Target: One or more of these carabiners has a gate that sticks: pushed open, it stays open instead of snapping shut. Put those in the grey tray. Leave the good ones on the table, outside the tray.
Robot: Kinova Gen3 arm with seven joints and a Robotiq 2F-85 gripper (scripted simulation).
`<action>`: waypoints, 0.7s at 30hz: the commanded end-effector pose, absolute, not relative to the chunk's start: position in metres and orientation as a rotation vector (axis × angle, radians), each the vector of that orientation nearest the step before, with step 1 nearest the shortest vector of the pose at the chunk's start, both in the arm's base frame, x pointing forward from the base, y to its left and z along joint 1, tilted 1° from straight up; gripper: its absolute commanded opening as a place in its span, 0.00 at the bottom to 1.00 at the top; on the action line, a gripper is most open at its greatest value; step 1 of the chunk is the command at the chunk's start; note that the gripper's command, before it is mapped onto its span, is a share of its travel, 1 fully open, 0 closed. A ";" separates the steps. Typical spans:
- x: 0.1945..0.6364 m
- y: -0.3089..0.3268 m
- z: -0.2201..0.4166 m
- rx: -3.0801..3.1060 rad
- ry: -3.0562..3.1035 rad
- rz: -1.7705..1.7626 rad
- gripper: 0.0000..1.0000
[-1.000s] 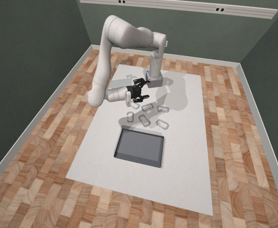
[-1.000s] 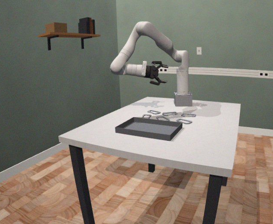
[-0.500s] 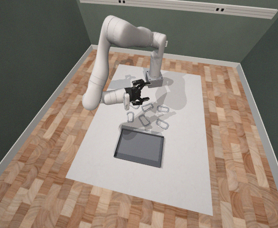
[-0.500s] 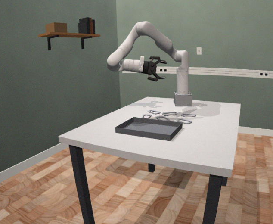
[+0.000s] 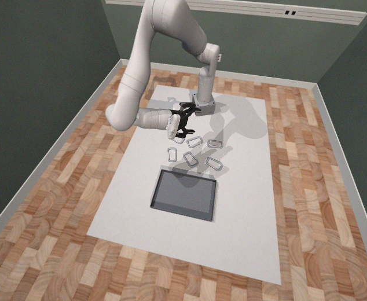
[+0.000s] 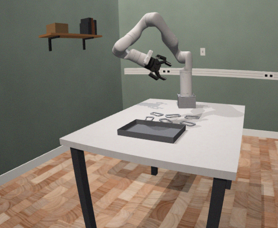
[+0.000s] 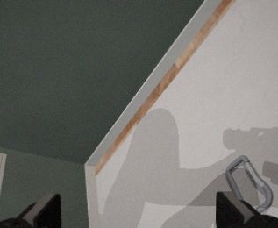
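Observation:
Several grey carabiners lie loosely spread on the white table behind the tray. The back right carabiner point(image 5: 215, 147) point(image 6: 192, 118) and the front left carabiner point(image 5: 168, 154) lie apart. The back left one is partly hidden by the gripper in the top view. One carabiner point(image 7: 233, 184) shows at the lower right of the wrist view, partly behind a finger; which one it is I cannot tell. The gates are too small to judge. The grey tray point(image 5: 181, 213) point(image 6: 146, 137) holds nothing. My gripper point(image 5: 195, 120) point(image 6: 167, 71) point(image 7: 139, 210) is open and empty, high above the table, tilted towards the arm's base.
The arm's base point(image 5: 205, 110) point(image 6: 186, 101) stands at the back of the table point(image 5: 242, 226) point(image 6: 97, 147). A wall shelf point(image 6: 70, 36) with a box and books is at the left in the exterior view. Arm shadows fall across the carabiners and tray.

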State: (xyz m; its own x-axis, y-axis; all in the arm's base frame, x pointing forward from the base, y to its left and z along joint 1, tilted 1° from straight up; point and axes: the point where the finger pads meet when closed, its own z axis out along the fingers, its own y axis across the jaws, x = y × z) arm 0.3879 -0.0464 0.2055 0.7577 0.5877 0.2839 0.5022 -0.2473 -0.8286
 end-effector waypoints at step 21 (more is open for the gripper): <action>0.388 -0.046 0.209 -2.158 -1.094 0.077 1.00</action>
State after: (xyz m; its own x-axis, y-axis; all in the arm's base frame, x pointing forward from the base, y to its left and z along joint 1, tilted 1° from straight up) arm 0.3883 -0.0462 0.2065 0.6484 0.7199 0.2477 0.6752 -0.3935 -0.6239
